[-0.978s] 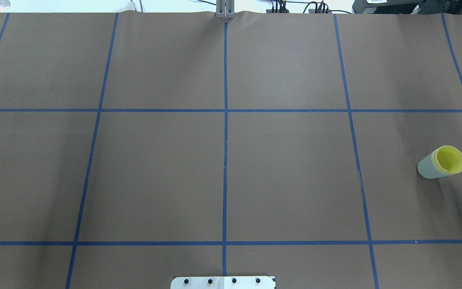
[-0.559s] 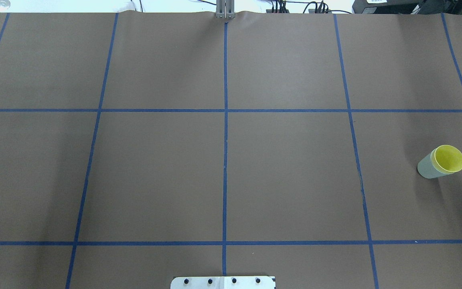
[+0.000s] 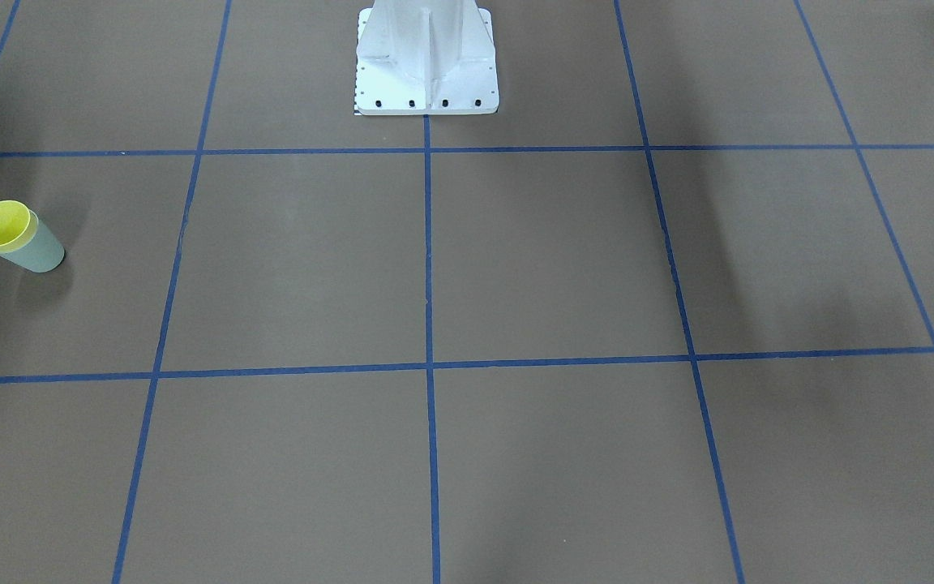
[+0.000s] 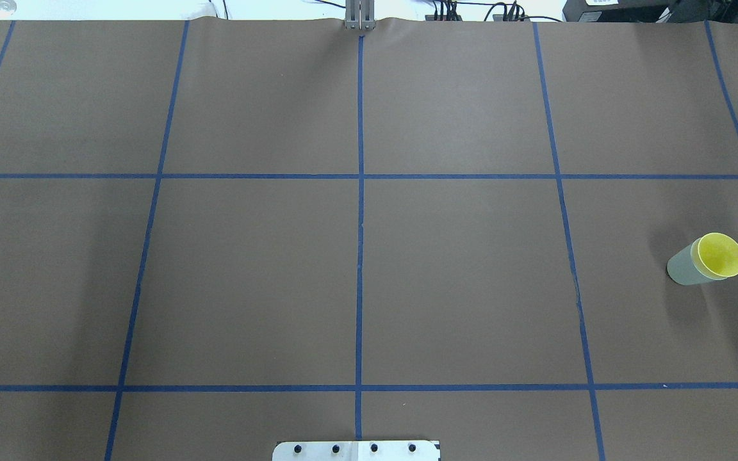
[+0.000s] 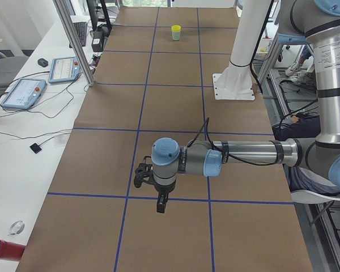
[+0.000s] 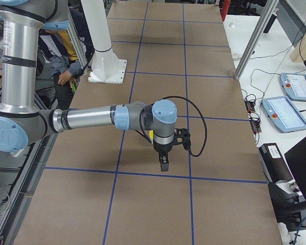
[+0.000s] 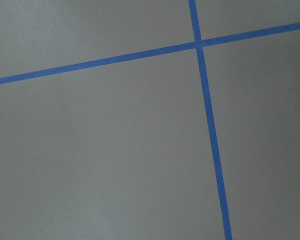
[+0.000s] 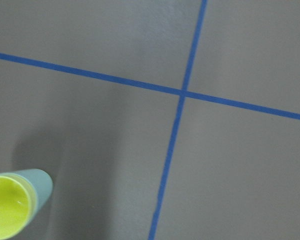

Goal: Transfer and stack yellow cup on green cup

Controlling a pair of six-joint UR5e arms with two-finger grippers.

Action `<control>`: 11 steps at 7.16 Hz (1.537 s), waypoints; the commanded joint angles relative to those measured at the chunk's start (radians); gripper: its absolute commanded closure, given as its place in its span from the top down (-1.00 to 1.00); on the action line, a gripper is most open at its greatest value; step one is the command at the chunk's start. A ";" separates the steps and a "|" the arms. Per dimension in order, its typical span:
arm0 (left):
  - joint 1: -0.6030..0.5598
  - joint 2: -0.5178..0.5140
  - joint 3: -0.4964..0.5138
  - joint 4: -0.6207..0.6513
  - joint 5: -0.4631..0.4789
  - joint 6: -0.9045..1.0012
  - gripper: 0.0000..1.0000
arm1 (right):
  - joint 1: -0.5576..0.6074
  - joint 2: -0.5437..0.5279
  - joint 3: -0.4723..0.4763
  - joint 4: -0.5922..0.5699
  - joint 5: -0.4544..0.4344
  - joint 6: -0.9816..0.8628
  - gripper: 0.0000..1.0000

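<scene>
The yellow cup (image 4: 720,256) sits nested inside the green cup (image 4: 681,267), upright at the table's right side. Only its rim and inside show. The pair also shows in the front view, yellow (image 3: 1,224) in green (image 3: 39,250), and at the lower left of the right wrist view (image 8: 7,212). Neither gripper shows in the overhead or front view. The left gripper (image 5: 160,205) and right gripper (image 6: 164,164) show only in the side views, pointing down above the table. I cannot tell whether they are open or shut. No gripper touches the cups.
Blue tape lines divide the brown table cover into squares. The robot's white pedestal (image 3: 426,57) stands at the near middle edge. Metal frame posts (image 5: 73,39) and control tablets (image 5: 22,93) stand along the far side.
The dark tip of the right gripper, at the overhead view's right edge beside the cups 1 s ago, has left that view. The stacked cups have not moved.
</scene>
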 commanded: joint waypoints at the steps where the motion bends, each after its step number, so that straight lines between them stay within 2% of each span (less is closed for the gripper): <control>1: -0.001 0.000 0.000 0.003 0.001 -0.003 1.00 | 0.004 -0.011 -0.013 -0.004 -0.017 -0.002 1.00; 6: -0.010 -0.001 -0.015 0.038 -0.040 -0.004 1.00 | 0.002 -0.008 -0.028 -0.004 -0.016 0.000 1.00; 11: -0.012 0.019 -0.031 0.027 -0.025 0.004 1.00 | -0.001 -0.008 -0.045 -0.003 -0.013 -0.003 1.00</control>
